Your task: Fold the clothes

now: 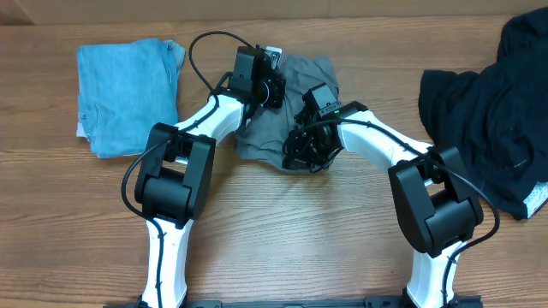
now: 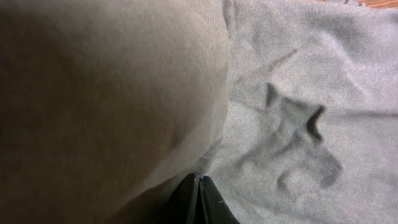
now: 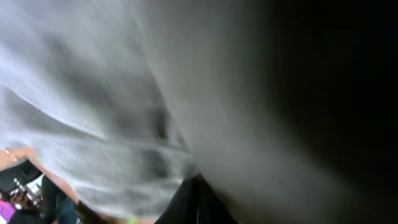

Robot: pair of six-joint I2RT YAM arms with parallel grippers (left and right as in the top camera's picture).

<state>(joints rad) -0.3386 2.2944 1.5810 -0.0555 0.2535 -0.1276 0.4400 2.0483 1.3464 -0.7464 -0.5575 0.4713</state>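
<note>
The grey shorts lie bunched at the table's middle, between both arms. My left gripper is at their upper part. In the left wrist view its jaws are pressed together with a fold of the grey fabric pinched at the tips and draping over the left side. My right gripper is at the shorts' lower right edge. The right wrist view is blurred, but its jaws meet with the grey cloth gathered at their tips and lifted close to the camera.
A folded light-blue garment lies at the left of the wooden table. A large black garment is heaped at the right edge.
</note>
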